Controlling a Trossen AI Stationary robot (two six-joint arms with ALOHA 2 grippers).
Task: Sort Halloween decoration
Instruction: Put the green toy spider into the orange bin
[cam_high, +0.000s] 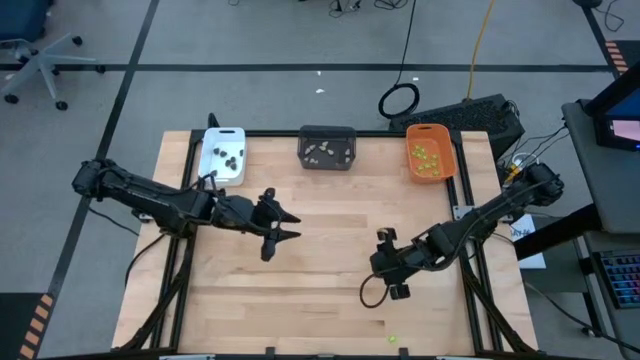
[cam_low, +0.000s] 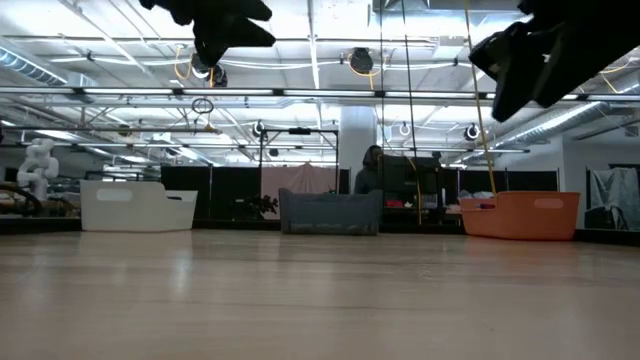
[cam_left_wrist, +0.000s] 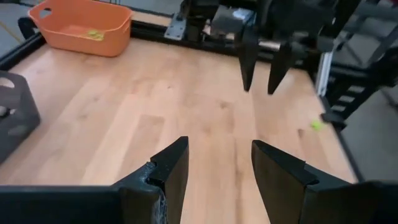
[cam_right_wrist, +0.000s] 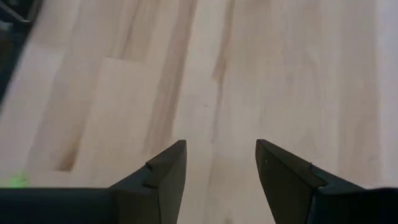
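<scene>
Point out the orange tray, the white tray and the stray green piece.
orange tray (cam_high: 446, 150): high view, right rim.
white tray (cam_high: 208, 163): high view, left rim.
stray green piece (cam_high: 392, 339): high view, its centre, near the table's front edge.

No legible text, label, brand, number or sign found in any view. The white tray (cam_high: 222, 155), grey tray (cam_high: 328, 147) and orange tray (cam_high: 431, 152) along the upper edge of the bench (cam_high: 320, 280) carry no readable markings.
</scene>
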